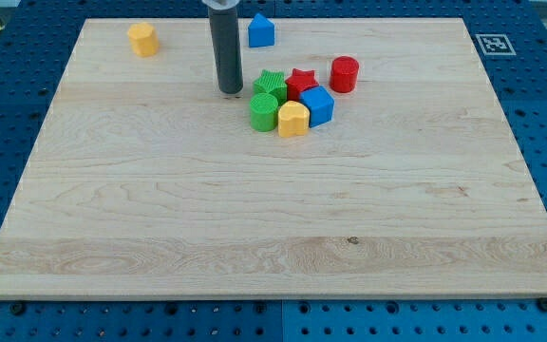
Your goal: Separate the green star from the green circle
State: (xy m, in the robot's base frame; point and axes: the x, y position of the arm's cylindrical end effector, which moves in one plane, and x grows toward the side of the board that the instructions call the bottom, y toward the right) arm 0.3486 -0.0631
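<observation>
My tip (232, 91) rests on the wooden counter (254, 218), toward the view's top and a little left of centre, with the dark rod rising straight up out of the view's top edge. There is no hand on this arm, only the rod, so there is nothing to report as apart or together. Just to the view's right of my tip sits a tight cluster of five blocks. The green star (271, 85) is the nearest to my tip, a small gap away and not touching it as far as I can tell. Directly below the star toward the view's bottom, and pressed against it, is the green circle (264, 111). The red star (301, 82) sits against the green star on its right side. Below the red star is the blue block (318, 104), whose shape looks roughly cubic with an angled top, and it touches the yellow heart-like block (293, 119), which in turn sits just beside the green circle on the circle's right. A red cylinder (344, 74) stands slightly apart from the cluster, to the view's right of the red star. Well apart from all of these, a blue house-shaped block (261, 30) lies near the view's top edge, just right of the rod, and a yellow block (142, 40) sits near the top left corner of the counter.
</observation>
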